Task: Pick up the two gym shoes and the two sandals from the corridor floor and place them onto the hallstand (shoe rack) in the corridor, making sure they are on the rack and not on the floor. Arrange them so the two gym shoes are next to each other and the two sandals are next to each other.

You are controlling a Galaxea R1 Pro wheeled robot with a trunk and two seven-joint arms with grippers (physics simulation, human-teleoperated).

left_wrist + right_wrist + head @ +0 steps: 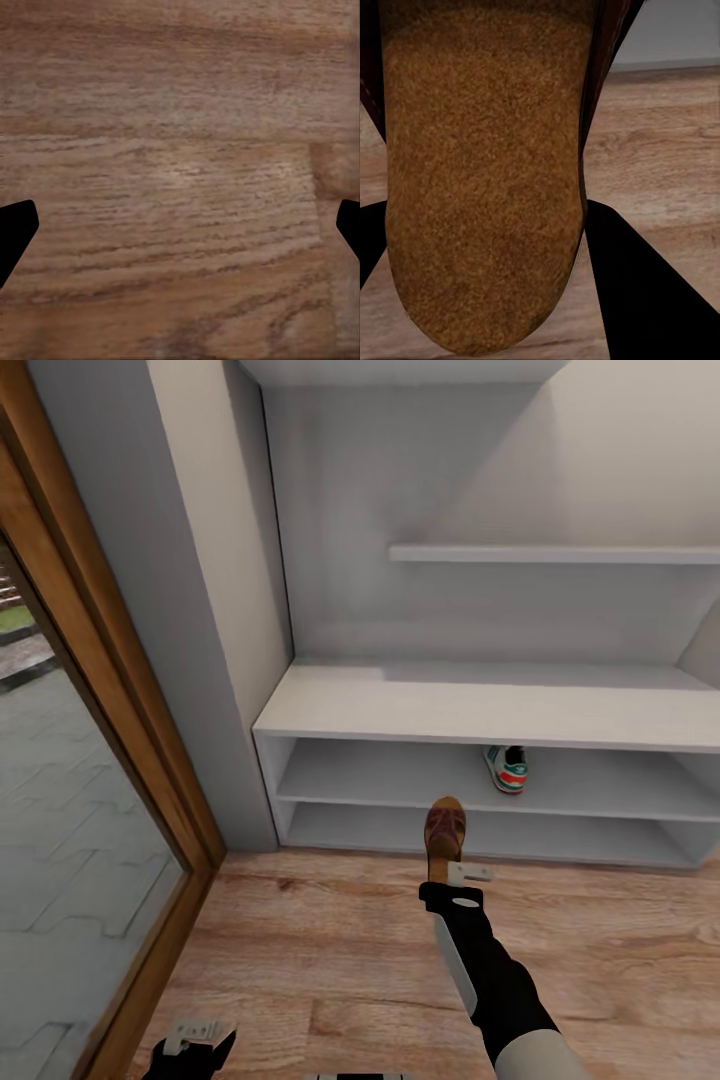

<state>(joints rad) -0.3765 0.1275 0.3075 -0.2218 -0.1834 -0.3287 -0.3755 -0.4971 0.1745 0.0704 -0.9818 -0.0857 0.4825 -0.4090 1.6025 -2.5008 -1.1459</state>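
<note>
Head view: right gripper (462,870) is clamped on the heel end of a sandal (445,828), arm stretched forward, toe pointing at the shoe rack (480,705). The sandal is carried off the floor (330,960), in front of the rack's lower shelf openings. My guess is it's held by the heel so it can slide in toe-first. One gym shoe (507,768) already sits on the upper shelf level, heel facing out, just right of the sandal's line. The other gym shoe and second sandal aren't placed on the visible part of the rack. Left gripper (196,1040) hangs low at the frame bottom, near the glass door (70,840), apparently parked out of the way.

Left wrist view: bare wood planks straight ahead, the fingertips (16,234) at the two edges with a wide gap between them. It's open wide and carrying nothing.

Right wrist view: the sandal's tan footbed (484,172) is close up between the dark fingers (649,292), so the grip is on the heel. Floor and the pale base of the rack lie beyond.

Judgement: mid-delivery of one sandal, roughly a quarter done.
</note>
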